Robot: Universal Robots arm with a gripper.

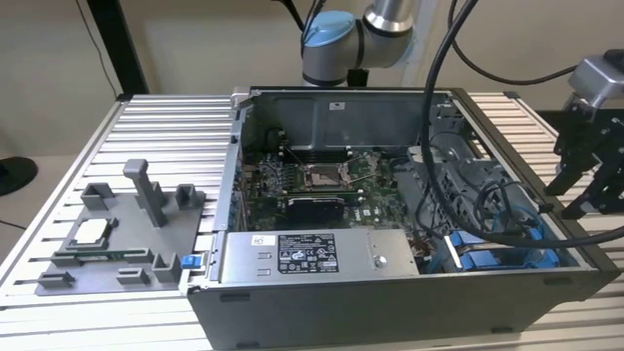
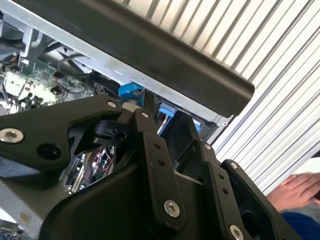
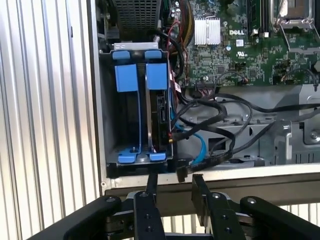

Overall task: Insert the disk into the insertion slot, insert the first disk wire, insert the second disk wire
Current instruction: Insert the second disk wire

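Note:
The insertion slot is a bay with blue rails in the corner of the open computer case; it also shows in the exterior view. The disk stands edge-on in one half of the bay, dark, with blue carrier tabs at its end. Black wires and a blue wire lie loose beside it. One black plug rests by the case wall. My gripper hangs open just outside that wall, over the case's edge at the exterior view's right, holding nothing.
A grey labelled power-supply box fills the case's front, with the motherboard behind it. A grey fixture plate sits on the ribbed metal table. A person's hand rests on the table near the case.

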